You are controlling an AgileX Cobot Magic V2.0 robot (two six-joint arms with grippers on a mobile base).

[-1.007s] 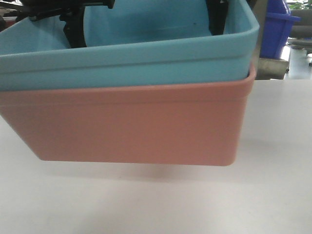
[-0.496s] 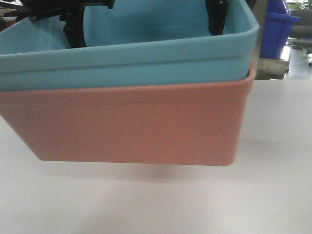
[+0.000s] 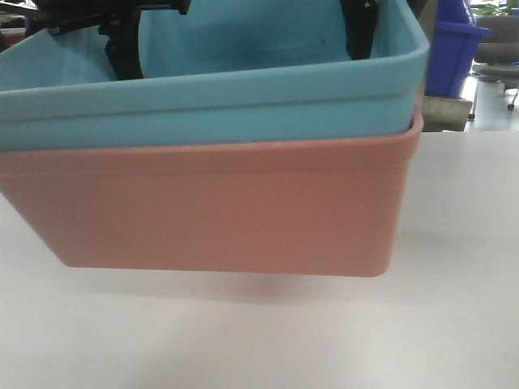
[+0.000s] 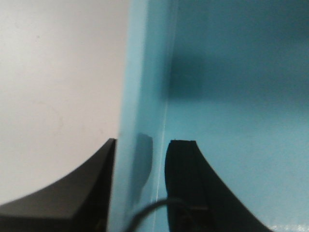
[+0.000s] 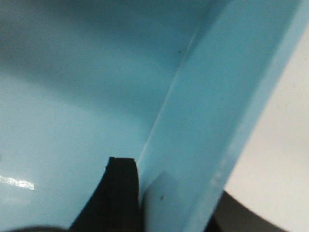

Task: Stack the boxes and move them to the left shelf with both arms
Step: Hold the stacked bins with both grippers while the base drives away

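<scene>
Holding, over flat white counter [image 3: 454, 340], salmon pink rectangular plastic tub [image 3: 219, 207] with light blue plastic tub [image 3: 211, 101] nesting inside. Pinching blue tub's left wall with black left end effector [image 4: 140, 150], one finger each side; pinching right wall likewise with right end effector [image 5: 174, 191].

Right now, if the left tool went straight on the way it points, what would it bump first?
Probably the floor of the light blue tub. The left tool straddles that tub's wall, one finger inside; depth is unclear.
</scene>
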